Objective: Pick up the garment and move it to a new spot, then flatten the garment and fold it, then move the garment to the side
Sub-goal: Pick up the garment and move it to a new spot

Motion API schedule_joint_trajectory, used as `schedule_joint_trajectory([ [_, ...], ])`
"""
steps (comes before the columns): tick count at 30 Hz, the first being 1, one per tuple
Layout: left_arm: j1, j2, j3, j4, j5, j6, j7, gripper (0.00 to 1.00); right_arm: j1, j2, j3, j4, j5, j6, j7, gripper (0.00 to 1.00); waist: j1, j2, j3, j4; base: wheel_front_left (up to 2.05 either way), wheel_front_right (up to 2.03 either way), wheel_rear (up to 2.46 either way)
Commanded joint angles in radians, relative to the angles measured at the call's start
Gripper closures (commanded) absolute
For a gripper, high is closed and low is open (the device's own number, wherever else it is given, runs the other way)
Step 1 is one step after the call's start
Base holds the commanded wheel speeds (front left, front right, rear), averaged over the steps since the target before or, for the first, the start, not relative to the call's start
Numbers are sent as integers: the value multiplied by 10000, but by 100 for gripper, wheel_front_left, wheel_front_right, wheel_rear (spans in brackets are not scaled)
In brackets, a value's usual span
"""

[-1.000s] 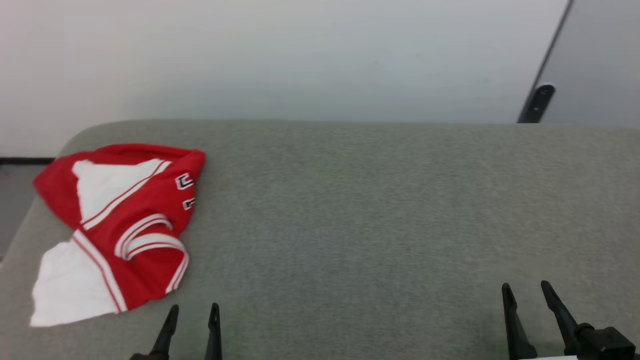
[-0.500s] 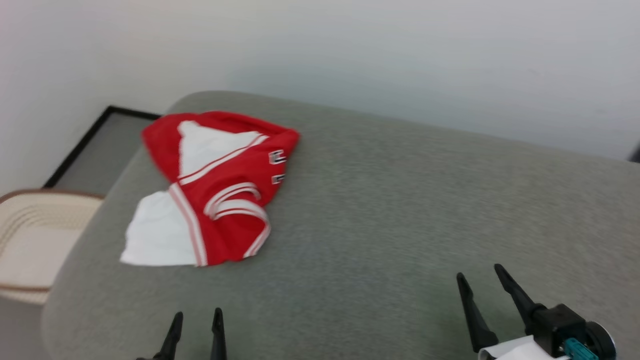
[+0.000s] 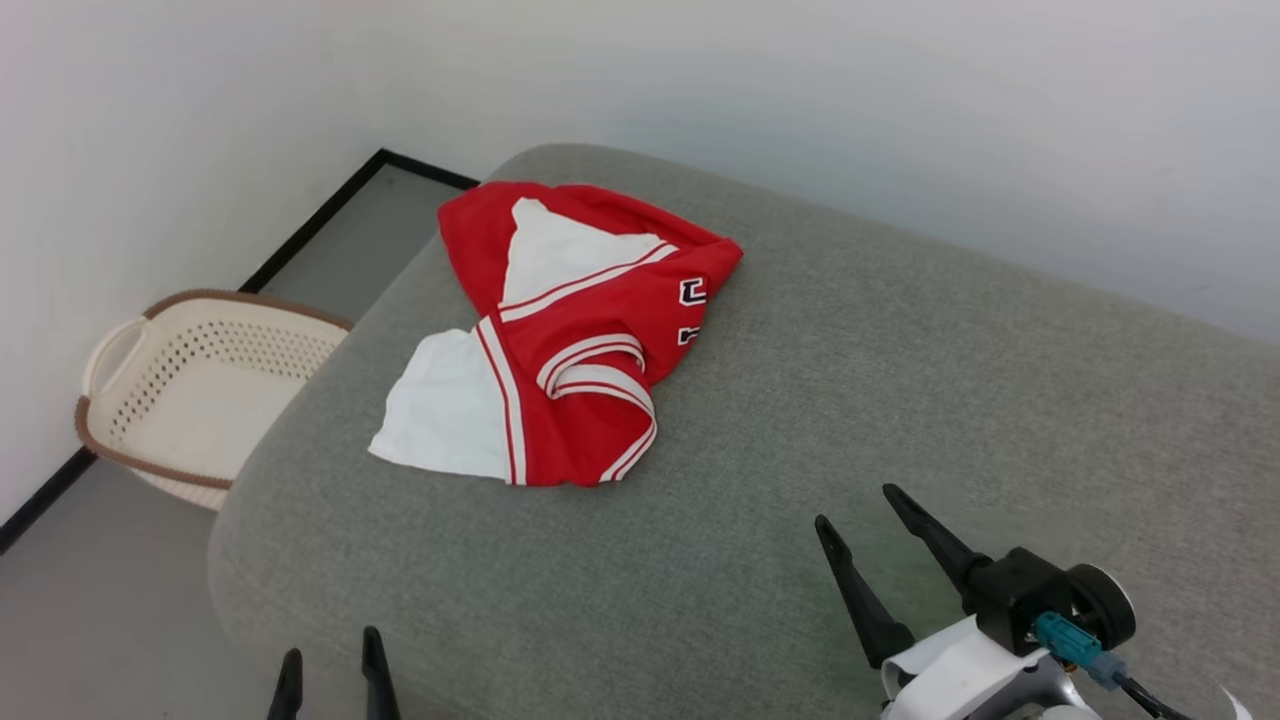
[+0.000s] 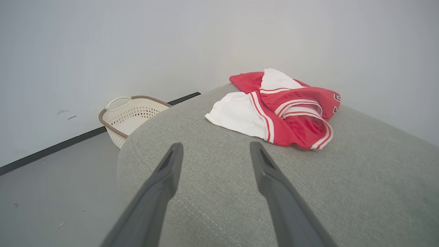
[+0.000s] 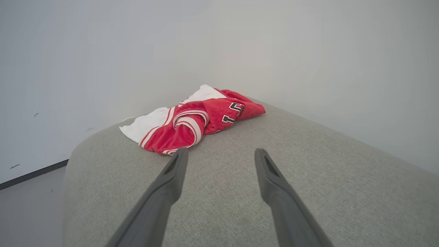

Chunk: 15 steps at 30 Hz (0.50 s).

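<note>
Lying crumpled on grey cushion (image 3: pixel 900 380), garment (image 3: pixel 590 390) untouched; left gripper (image 3: pixel 330 645), right gripper (image 3: pixel 854 505) both spread wide, empty; every step remains.

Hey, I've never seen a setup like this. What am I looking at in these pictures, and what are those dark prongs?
It's a two-armed robot. One picture comes from a camera on its head, looking down at a grey cushion; two come from wrist cameras, each looking out past that arm's prongs. Those prongs are its grasping parts: the left end effector and the right end effector, both open, holding nothing. A crumpled red-and-white shirt lies on the cushion, untouched. A pale basket stands on the floor beside it.
</note>
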<state>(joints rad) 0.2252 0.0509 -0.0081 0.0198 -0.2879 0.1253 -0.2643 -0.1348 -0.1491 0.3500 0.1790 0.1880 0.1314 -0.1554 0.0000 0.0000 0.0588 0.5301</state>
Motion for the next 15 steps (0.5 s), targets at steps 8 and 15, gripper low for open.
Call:
schedule_joint_trajectory([
  [8,-774,-5,-120,-288,-121,-322,-3,0,-51,-226,-201,294,231,-14,-208,0,0,0,309,36,0,0,0],
  [15,-4104,508,-394,936,554,-1691,-3,0,649,4,-1088,-86,-88,-14,-337,0,0,0,459,-151,0,0,0],
])
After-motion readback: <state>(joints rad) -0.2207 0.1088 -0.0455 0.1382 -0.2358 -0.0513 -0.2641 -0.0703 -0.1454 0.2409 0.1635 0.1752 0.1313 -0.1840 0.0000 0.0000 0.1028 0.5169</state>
